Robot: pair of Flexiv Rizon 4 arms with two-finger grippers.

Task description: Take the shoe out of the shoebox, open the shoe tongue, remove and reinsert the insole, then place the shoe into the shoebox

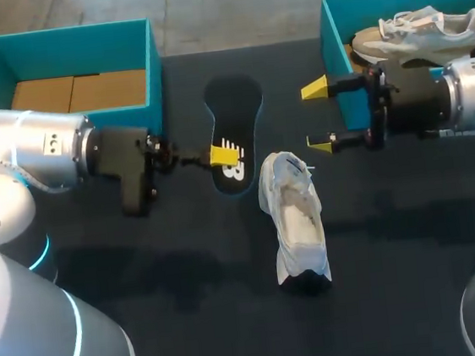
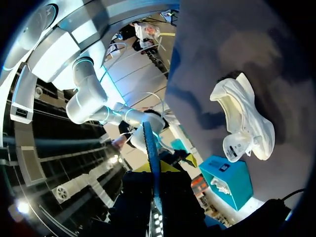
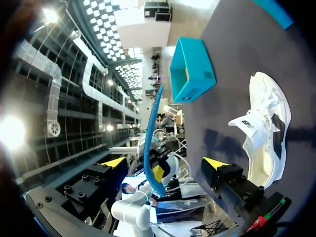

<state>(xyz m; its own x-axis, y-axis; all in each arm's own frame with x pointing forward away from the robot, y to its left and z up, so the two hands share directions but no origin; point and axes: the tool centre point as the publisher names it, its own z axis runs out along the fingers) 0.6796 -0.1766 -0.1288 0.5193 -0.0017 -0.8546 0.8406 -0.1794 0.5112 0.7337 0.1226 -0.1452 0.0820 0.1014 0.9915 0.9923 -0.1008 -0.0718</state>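
Observation:
A black insole (image 1: 233,123) with a white logo is held level, logo side up, between the two boxes. My left gripper (image 1: 222,154) is shut on its side edge near the heel. In the left wrist view the insole (image 2: 151,148) shows edge-on as a thin blue strip running out from the left gripper (image 2: 154,170). The white shoe (image 1: 296,223) lies on the dark table just right of the insole, tongue pulled open. My right gripper (image 1: 318,117) stands wide open to the right of the insole, apart from it. From the right gripper (image 3: 165,163) the insole (image 3: 152,143) is ahead and the shoe (image 3: 266,128) beside it.
A teal shoebox (image 1: 339,57) at the back right holds a second, grey-white shoe (image 1: 416,33). Another teal box (image 1: 149,68) at the back left has brown cardboard inside. Bare table surface lies in front of the white shoe.

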